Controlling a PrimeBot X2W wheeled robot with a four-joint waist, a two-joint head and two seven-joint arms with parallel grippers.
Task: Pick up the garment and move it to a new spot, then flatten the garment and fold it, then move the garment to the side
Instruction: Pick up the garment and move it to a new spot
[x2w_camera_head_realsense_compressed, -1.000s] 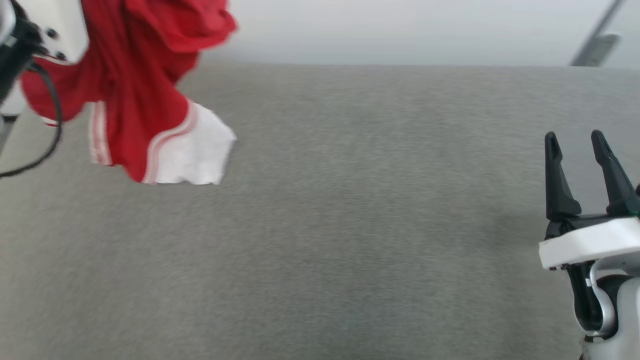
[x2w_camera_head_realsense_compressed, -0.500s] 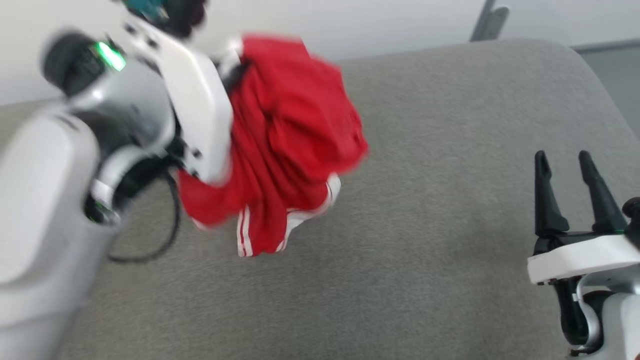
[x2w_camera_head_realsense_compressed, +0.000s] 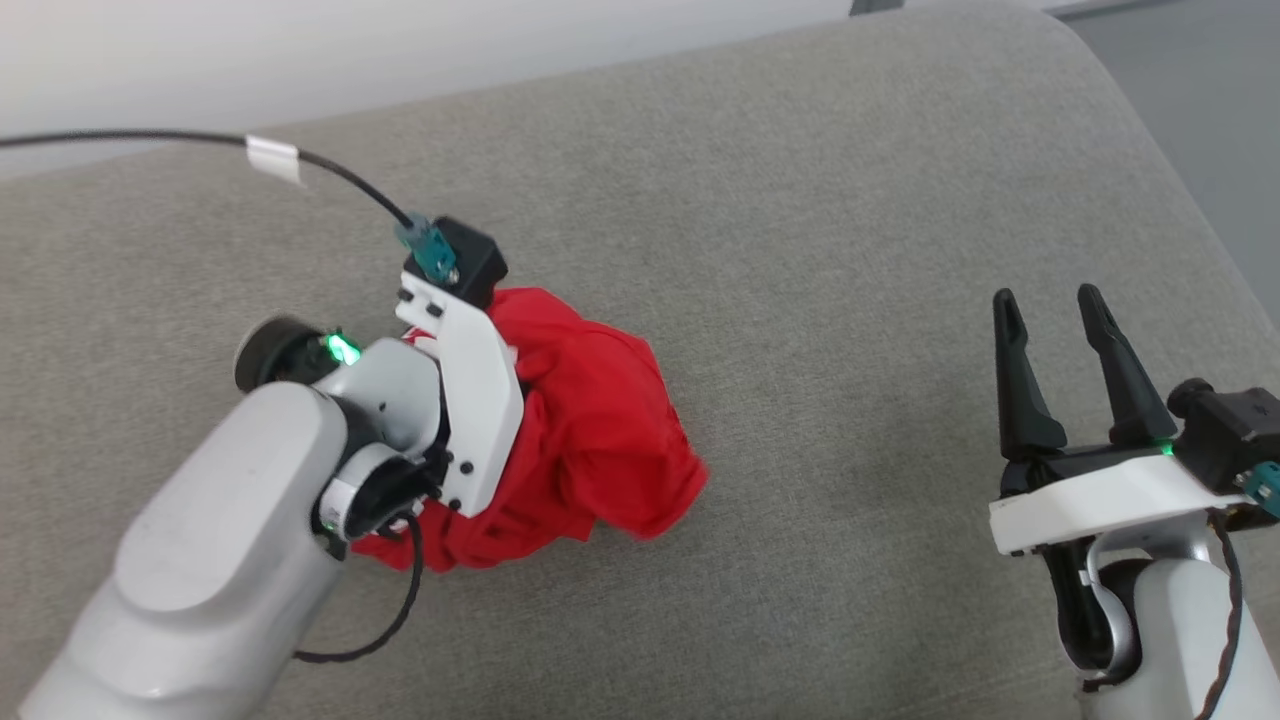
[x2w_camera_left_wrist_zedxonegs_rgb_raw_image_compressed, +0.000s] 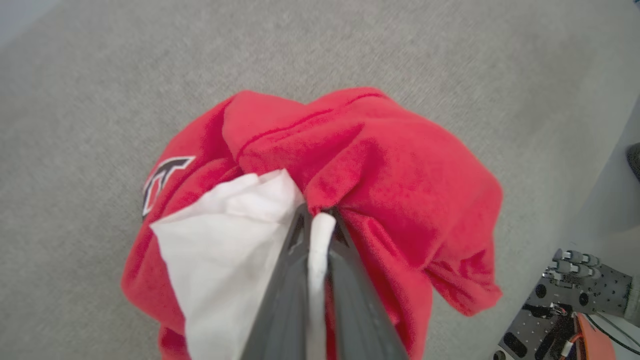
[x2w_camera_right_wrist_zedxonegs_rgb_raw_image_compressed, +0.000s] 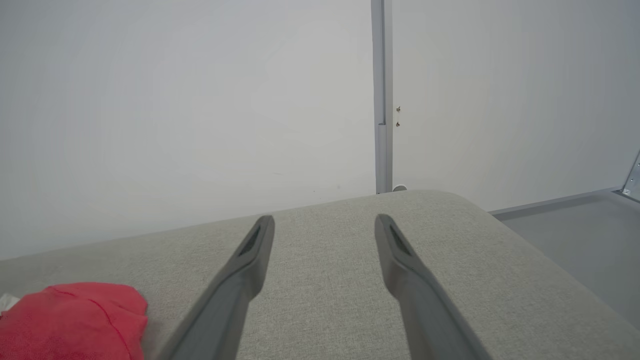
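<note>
My left end effector (x2w_camera_left_wrist_zedxonegs_rgb_raw_image_compressed: 316, 217) pinches white fabric of the heaped garment (x2w_camera_head_realsense_compressed: 600, 440); my right end effector (x2w_camera_head_realsense_compressed: 1047, 298), well right of it, gapes empty.

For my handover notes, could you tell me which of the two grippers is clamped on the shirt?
The left gripper: its shut fingers pinch white cloth of the red shirt, while the right gripper stands open.

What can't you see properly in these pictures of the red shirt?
- Number print, left wrist view: the red jersey folds over most of it, so it cannot be read.
- Left pincer: in the head view its tips are hidden behind its white wrist plate and the cloth.
- Jersey, right wrist view: cut off by the bottom left corner.
</note>
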